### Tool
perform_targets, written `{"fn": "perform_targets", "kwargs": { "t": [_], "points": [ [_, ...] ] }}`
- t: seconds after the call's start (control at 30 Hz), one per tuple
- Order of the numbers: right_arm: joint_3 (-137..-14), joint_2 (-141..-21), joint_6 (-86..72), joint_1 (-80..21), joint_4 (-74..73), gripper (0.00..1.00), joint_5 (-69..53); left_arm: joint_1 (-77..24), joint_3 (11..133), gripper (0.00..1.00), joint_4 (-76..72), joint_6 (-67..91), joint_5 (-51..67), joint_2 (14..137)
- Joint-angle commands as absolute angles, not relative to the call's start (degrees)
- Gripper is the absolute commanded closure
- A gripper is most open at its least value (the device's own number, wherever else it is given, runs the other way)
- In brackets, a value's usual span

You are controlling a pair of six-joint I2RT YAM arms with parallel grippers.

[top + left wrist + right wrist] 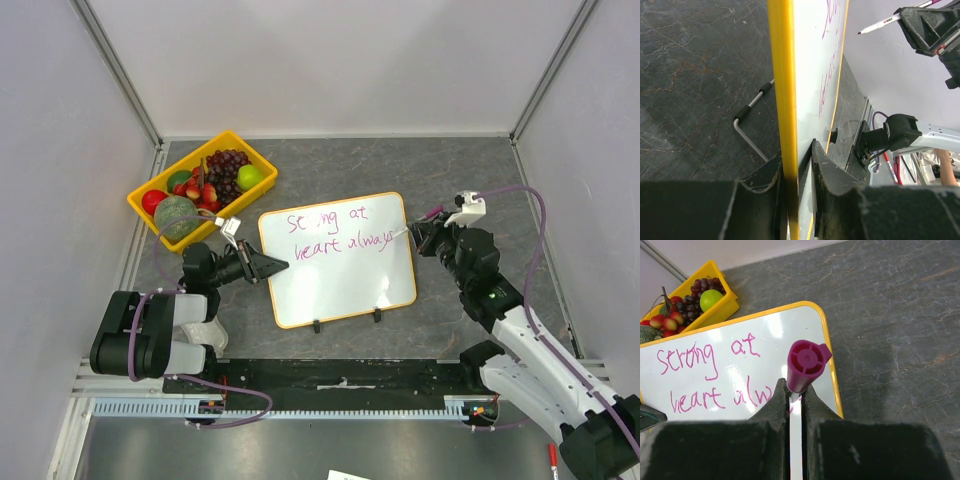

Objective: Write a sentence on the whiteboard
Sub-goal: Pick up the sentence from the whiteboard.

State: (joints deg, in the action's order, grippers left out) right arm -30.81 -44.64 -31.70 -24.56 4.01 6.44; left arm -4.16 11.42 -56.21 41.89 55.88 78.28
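My left gripper (268, 266) pinches the left frame of the whiteboard (345, 285), which sits mid-worktop, feet toward the near edge. My right gripper (796, 390) is closed on a magenta marker (805, 360); in that wrist view it covers the end of "always" in the sentence (332, 230), and from my left wrist the writing is edge-on, unreadable

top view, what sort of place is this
Likely a robot lab test cell: blank white walls box in a grey table, with a whiteboard and a yellow fruit tray as props.
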Motion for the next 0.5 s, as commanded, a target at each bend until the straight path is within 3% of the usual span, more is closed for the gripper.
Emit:
{"fn": "perform_targets", "kwargs": {
  "t": [0.0, 0.47],
  "points": [
    [-30.1, -44.6, -30.6, -24.0, 3.8, 1.0, 8.5, -4.4, 12.0, 0.98, -55.5, 37.2, 53.5, 78.9],
    [-28.7, -48.0, -29.6, -23.6, 5.2, 1.0, 10.2, -4.4, 12.0, 0.98, -55.5, 37.2, 53.6, 79.1]
  ]
}}
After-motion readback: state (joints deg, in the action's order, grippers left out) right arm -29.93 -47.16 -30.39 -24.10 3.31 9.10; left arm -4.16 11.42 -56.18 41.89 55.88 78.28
